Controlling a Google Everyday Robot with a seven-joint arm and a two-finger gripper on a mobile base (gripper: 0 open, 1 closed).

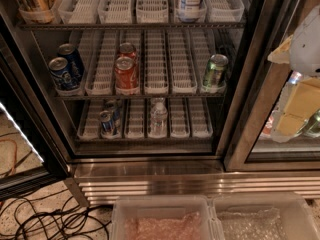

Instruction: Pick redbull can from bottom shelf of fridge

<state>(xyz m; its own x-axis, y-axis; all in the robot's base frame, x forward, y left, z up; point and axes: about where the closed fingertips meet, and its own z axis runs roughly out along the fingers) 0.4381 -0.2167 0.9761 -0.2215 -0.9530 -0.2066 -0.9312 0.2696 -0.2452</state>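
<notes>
End effector is at the right edge of view, in front of the neighbouring glass door and well apart from the target; it is wide open. Redbull can stands upright at the front of a left-hand lane on the bottom shelf of the fridge. A second can stands close behind it, and a water bottle is further right on the same shelf. Assessment: the reach is not yet begun. Recommended approach: travel left and down, enter level beneath the middle rack, take the can's body squarely from the front, and close below its rim. Risk noted: pushing it back into the second can, or clipping the rack above.
</notes>
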